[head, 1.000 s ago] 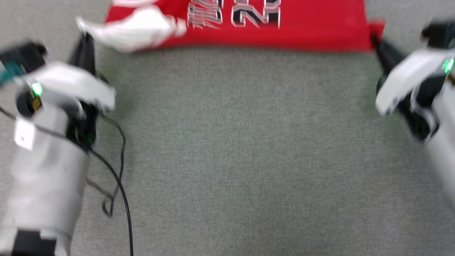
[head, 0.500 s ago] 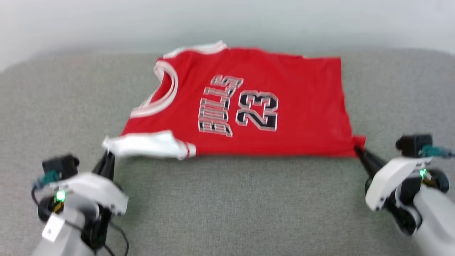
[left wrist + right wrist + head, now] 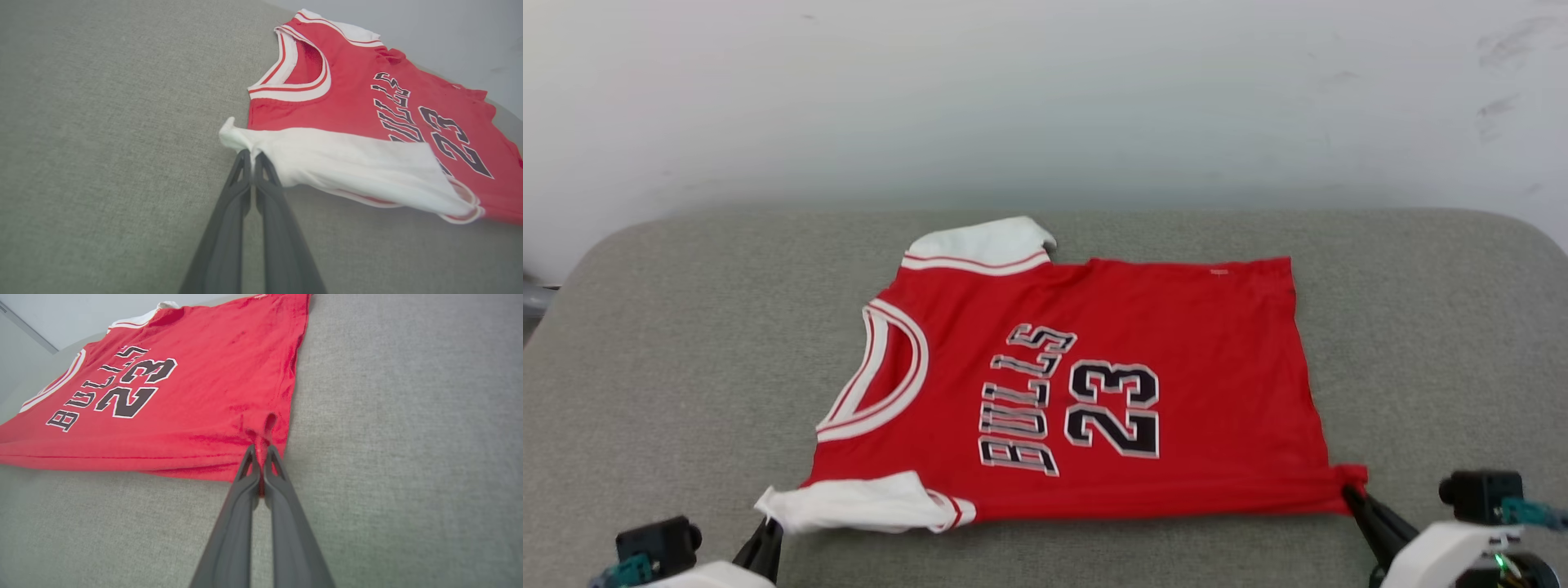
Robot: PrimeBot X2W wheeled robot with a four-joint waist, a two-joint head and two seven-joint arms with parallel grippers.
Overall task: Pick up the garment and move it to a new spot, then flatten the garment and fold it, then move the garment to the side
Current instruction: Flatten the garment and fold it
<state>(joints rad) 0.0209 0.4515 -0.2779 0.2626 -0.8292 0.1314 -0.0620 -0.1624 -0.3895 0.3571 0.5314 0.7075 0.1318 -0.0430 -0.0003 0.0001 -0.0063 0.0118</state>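
**Jersey pinched at both near corners, spread for flattening**

The garment (image 3: 1094,384) lies print side up in the middle of the grey padded surface (image 3: 670,343), with a pale wall (image 3: 1045,98) beyond it at 12 o'clock. In the head view its neckline (image 3: 882,376) faces 9 o'clock, so the lettering (image 3: 1086,400) reads sideways.

The left gripper (image 3: 250,158) comes in from 7 o'clock with its fingers pinched together on the tip of the near sleeve (image 3: 347,163). The cloth bunches to a point where they bite. The right gripper (image 3: 260,451) comes in from 5 o'clock, its fingers likewise closed on the near hem corner (image 3: 267,424), which puckers into small folds at the pinch.

Holding both ends of the near edge lets the arms draw the cloth taut along its length. That would explain the straight near edge and the smooth body. The near sleeve seems to hang slightly off the surface, though the angle makes that hard to confirm.

By my reading the job is at the flattening stage: the shirt is laid out but not yet folded. The next move likely calls for both arms to act evenly. A lopsided pull could skew the panel or slip the thin sleeve tip out of the pinch.
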